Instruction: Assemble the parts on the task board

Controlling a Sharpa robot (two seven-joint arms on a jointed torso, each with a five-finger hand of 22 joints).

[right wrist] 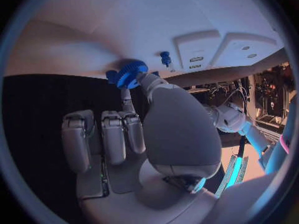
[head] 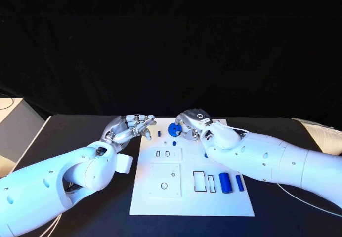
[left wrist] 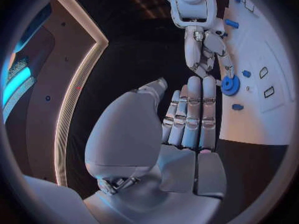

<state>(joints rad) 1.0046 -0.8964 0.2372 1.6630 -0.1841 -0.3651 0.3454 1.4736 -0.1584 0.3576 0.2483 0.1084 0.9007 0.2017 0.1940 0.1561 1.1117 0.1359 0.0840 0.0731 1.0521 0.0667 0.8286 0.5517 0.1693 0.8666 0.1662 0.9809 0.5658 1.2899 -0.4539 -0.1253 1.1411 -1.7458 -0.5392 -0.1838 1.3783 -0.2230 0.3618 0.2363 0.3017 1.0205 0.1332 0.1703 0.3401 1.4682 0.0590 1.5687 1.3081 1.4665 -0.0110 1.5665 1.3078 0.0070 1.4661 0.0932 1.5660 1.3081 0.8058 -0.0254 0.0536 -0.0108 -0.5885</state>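
The white task board (head: 191,197) lies lengthwise away from the robot on the black table (head: 71,133), with bare table open on both long sides of it and in front of its near edge. At the board's far end the right hand (head: 191,124) pinches a blue toothed gear (right wrist: 131,73) between thumb and a fingertip; the gear stands at the board, its disc face-on to the board surface, and in the head view it is partly covered by that hand. The left hand (head: 132,127) hovers just off the board's far left corner, fingers straight and side by side, gripping nothing. On the near right part of the board a blue cylinder (head: 225,182) and a slimmer blue pin (head: 239,182) lie flat, long axes parallel to the board's long edges, beside two rectangular slots (head: 205,181). A small blue peg (right wrist: 166,58) stands near the gear; its seating is too small to make out.
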